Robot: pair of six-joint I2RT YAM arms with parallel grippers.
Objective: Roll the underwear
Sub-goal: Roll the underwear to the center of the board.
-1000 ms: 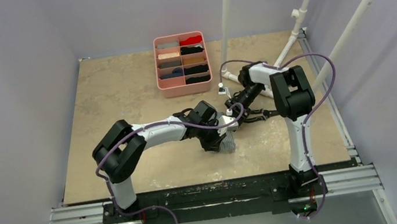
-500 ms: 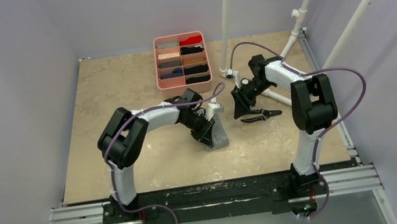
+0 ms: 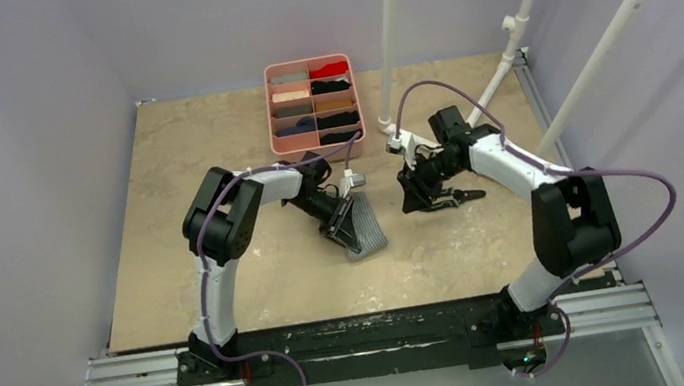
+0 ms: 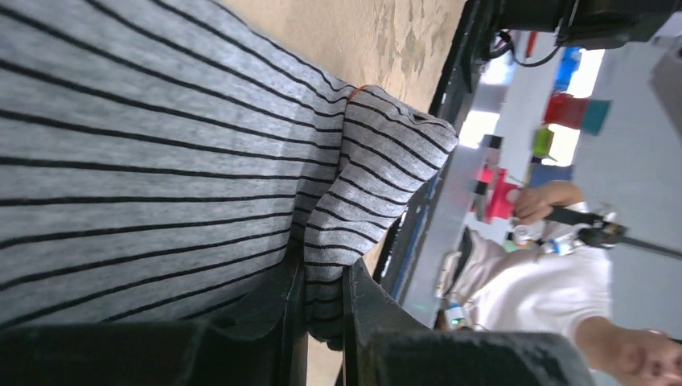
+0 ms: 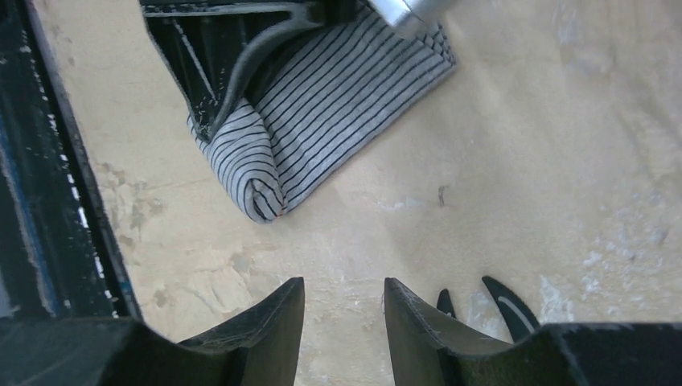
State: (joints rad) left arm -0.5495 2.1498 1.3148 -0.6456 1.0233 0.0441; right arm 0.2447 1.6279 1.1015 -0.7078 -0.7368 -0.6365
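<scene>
The grey striped underwear [image 3: 367,233] lies partly folded on the table near the middle. My left gripper [image 3: 344,221] is shut on its folded edge; in the left wrist view the striped cloth [image 4: 161,161] fills the left half of the frame and a fold is pinched at the left gripper [image 4: 322,314]. My right gripper [image 3: 412,203] is open and empty, a little right of the cloth, above bare table. The right wrist view shows the right gripper [image 5: 344,322] with the underwear [image 5: 322,112] ahead of it. No loose black underwear shows on the table.
Black-handled pliers [image 3: 452,199] lie just right of my right gripper, and their handles show in the right wrist view [image 5: 500,299]. A pink divided tray [image 3: 319,151] with several rolled garments stands at the back. White pipes [image 3: 391,35] rise behind my right arm.
My left gripper has pulled the striped underwear slightly back and to the left. My right gripper has drawn away from the cloth and now hangs open beside the pliers.
</scene>
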